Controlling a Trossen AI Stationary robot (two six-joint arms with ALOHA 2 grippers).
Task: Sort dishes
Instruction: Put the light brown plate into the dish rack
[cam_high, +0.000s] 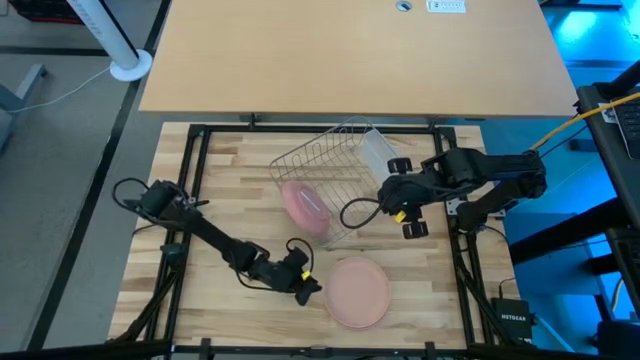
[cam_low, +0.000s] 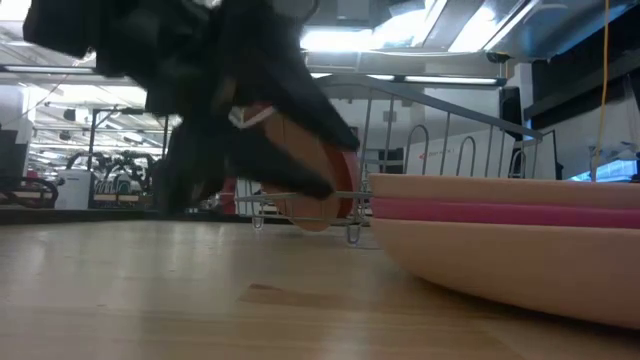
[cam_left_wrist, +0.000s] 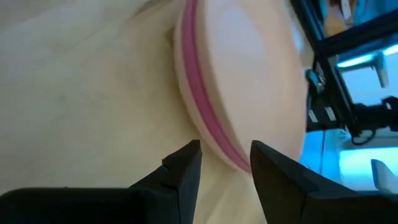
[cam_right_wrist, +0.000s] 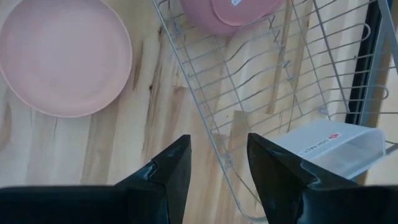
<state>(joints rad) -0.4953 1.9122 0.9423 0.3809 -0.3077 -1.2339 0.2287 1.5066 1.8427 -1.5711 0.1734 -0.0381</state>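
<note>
A stack of plates lies on the table near its front edge. A pale peach plate is on top, a magenta one under it, and a pale one at the bottom. Another pinkish plate stands on its edge among the wires of the silver rack. My left gripper is open and low at the stack's left rim, which lies just ahead of its fingertips. My right gripper hangs open above the rack's right side and holds nothing. My left gripper comes at the stack's left rim slanting down from the table's left, both fingers still short of the rim. Neither finger touches the plates yet. The stack lies flat on the table.
A clear plastic cup lies in the rack's far right corner, below my right gripper. A black frame runs along the table's edges. Bare wood lies to the left of the rack and the stack.
</note>
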